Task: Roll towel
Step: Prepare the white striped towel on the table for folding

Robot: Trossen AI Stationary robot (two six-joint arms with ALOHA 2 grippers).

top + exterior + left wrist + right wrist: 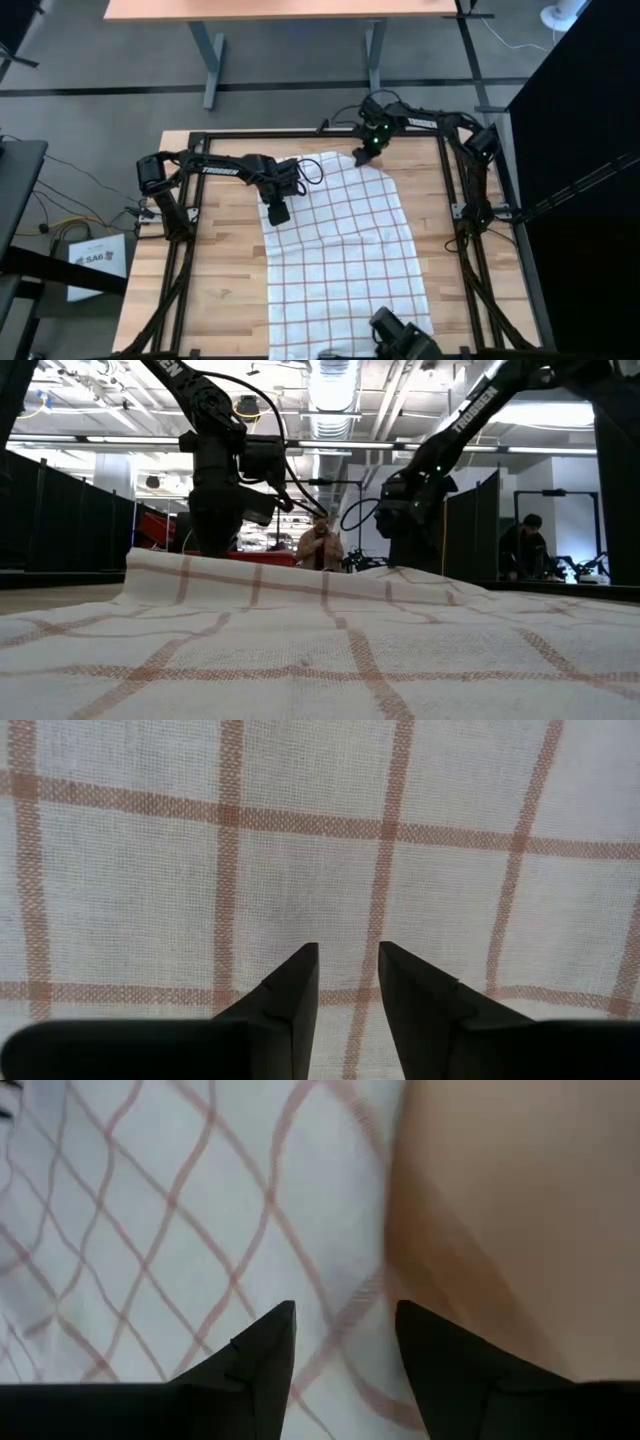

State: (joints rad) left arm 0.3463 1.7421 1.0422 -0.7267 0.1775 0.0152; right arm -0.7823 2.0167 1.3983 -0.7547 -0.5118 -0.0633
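The towel (340, 260) lies flat down the middle of the table (220, 290) (nothing rolled yet). Both grippers hover parted at its upper edge, left gripper (278, 212) upper-left, right gripper (362, 156) on the top corner, probably to start the roll evenly.

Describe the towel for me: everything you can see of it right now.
The towel is thin white woven cloth with a grid of reddish-brown lines, spread mostly flat on the wooden table. Its far edge is slightly raised. The left claw is open above its far-left corner, the right claw open at its far-right edge.
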